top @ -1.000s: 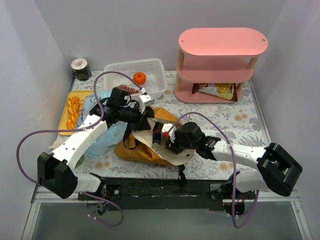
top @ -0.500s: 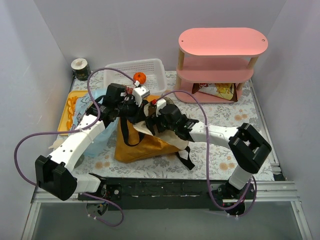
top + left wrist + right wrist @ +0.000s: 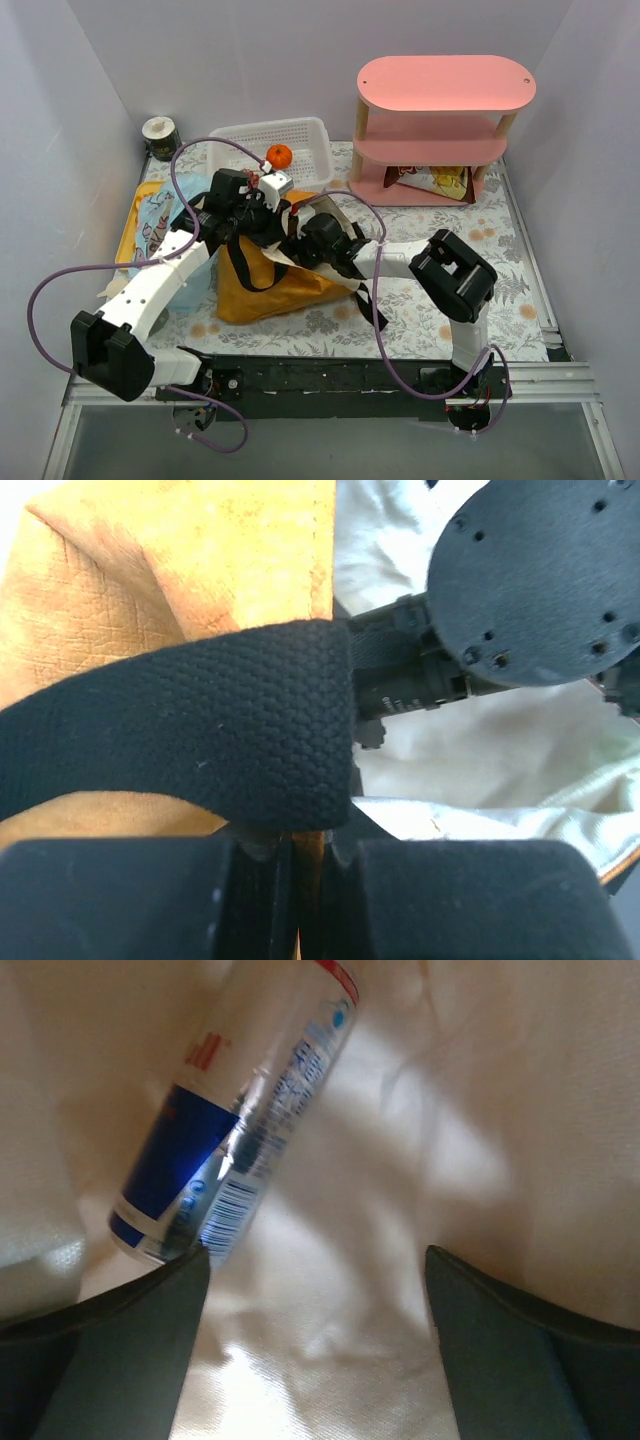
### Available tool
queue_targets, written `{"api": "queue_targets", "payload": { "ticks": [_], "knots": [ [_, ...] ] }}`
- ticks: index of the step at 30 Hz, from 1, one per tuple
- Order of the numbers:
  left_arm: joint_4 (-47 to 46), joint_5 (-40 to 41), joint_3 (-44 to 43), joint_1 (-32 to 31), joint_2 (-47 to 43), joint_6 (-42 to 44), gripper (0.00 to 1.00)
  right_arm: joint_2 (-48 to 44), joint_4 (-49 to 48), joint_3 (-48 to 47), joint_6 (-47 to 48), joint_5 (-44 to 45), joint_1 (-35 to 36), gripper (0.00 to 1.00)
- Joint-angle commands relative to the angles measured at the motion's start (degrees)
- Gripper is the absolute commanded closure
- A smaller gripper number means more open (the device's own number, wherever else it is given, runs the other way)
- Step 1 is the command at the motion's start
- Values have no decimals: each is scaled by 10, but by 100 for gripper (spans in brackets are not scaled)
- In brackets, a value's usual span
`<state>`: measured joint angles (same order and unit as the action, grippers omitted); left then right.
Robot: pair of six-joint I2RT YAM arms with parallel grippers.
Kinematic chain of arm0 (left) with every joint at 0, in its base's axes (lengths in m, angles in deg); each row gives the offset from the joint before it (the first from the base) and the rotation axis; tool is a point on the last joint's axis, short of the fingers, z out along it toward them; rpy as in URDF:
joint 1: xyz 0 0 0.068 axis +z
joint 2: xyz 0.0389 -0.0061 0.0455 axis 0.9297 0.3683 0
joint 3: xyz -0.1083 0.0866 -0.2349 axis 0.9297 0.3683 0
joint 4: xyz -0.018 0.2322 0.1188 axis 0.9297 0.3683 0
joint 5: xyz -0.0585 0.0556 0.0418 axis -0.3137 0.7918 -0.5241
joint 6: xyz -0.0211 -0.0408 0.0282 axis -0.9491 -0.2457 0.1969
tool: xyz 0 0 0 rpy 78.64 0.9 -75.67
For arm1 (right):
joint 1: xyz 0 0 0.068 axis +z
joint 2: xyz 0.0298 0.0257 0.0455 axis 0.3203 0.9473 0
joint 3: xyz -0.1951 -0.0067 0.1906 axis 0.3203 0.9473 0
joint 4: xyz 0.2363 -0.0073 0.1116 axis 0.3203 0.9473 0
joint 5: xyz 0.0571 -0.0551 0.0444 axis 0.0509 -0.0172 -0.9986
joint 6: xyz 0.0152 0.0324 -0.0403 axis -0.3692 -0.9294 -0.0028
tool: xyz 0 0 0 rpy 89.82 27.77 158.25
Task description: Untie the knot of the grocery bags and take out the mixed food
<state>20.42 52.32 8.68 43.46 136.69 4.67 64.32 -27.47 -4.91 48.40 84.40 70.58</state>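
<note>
Tote (image 3: pixel 265 290) slumps mid-table, mouth toward twelve o'clock. Only my right wrist view shows the drink can (image 3: pixel 235 1110), lying on the cream lining (image 3: pixel 450 1110) at eleven o'clock from the jaws. Floral tabletop (image 3: pixel 480 250), white walls (image 3: pixel 250 60). Left gripper (image 3: pixel 305 855) is clenched on the tote's orange rim; right gripper (image 3: pixel 315 1270) is spread wide, holding nothing.

Inside the tote (image 3: pixel 290 293), cream lining (image 3: pixel 450 1110) closes in all round. The drink can (image 3: pixel 240 1110) lies leftward, ahead of the spread jaws and just off their gap. The black strap (image 3: pixel 190 730) crosses the left rim.
</note>
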Motion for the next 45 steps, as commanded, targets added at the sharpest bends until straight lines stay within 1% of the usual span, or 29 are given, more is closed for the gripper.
{"api": "queue_targets", "payload": {
  "ticks": [1, 2, 4, 5, 7, 8, 9, 10, 11, 13, 16, 17, 20, 23, 27, 29, 30, 31, 32, 33, 34, 36, 37, 39, 40, 41, 42, 43, 45],
  "knots": [
    [2, -117, 6, -26, -28, -42, 100, 30, -35, -29, 22, 7, 19, 16],
    [6, -115, 7, -26, -31, -43, 100, 33, -29, -32, 28, 24, 23, 29],
    [7, -109, 7, -26, -33, -37, 100, 31, -30, -25, 55, 72, 24, 38],
    [10, -108, 7, -26, -35, -34, 100, 18, -49, -17, 76, 71, 24, 49],
    [9, -105, 15, -26, -39, -26, 100, -6, -69, 15, 109, 43, 20, 63],
    [6, -101, 19, -26, -41, -25, 100, -34, -78, 25, 134, 31, 11, 81],
    [3, -100, 24, -26, -46, -24, 100, -51, -78, 50, 144, 13, 7, 90],
    [-1, -99, 33, -26, -48, -23, 100, -68, -78, 63, 157, -2, 3, 95],
    [-8, -96, 38, -26, -50, -21, 100, -110, -76, 79, 167, -8, -6, 99],
    [-13, -92, 46, -26, -58, -11, 100, -157, -67, 124, 201, -34, -17, 99],
    [-16, -86, 64, -26, -68, 10, 100, -253, -35, 178, 254, -60, -33, 99],
    [-16, -83, 72, -26, -71, 23, 100, -295, -25, 190, 273, -63, -36, 99],
    [-15, -79, 90, -26, -87, 55, 100, -355, 23, 223, 318, -65, -37, 99],
    [-22, -68, 102, -26, -101, 61, 100, -384, 48, 240, 338, -88, -37, 99],
    [-29, -64, 107, -25, -101, 42, 100, -374, 60, 225, 327, -187, -36, 99],
    [-43, -44, 107, -25, -91, 16, 100, -356, 31, 219, 307, -201, -28, 91],
    [-48, -36, 104, -25, -85, -17, 100, -348, 20, 217, 303, -194, -22, 89],
    [-48, -30, 85, -25, -77, -30, 100, -341, 8, 215, 297, -185, -14, 84],
    [-43, -35, 68, -25, -65, -38, 100, -325, -15, 214, 269, -169, -14, 81],
    [-38, -43, 51, -25, -44, -40, 100, -317, -27, 213, 240, -117, -14, 76],
    [-29, -52, 22, -26, -34, -41, 100, -308, -34, 208, 212, -89, -13, 64],
    [-25, -61, 7, -27, -18, -41, 100, -278, -56, 190, 151, -57, -14, 54],
    [-23, -61, 1, -27, -15, -39, 100, -268, -64, 183, 140, -59, -13, 42],
    [-13, -57, 0, -27, -10, -30, 100, -232, -78, 163, 105, -60, -11, 33],
    [-2, -56, -1, -27, -9, -26, 100, -207, -77, 140, 91, -58, -9, 25],
    [1, -54, -3, -27, -9, -24, 100, -194, -75, 126, 78, -54, -10, 14],
    [4, -56, -5, -27, -11, -23, 100, -183, -75, 116, 52, -41, -8, 9],
    [6, -61, -6, -27, -16, -22, 100, -162, -72, 95, 42, -35, -6, 7],
    [12, -71, -18, -27, -17, -23, 100, -141, -73, 76, 22, -25, -3, 6]
  ]
}}
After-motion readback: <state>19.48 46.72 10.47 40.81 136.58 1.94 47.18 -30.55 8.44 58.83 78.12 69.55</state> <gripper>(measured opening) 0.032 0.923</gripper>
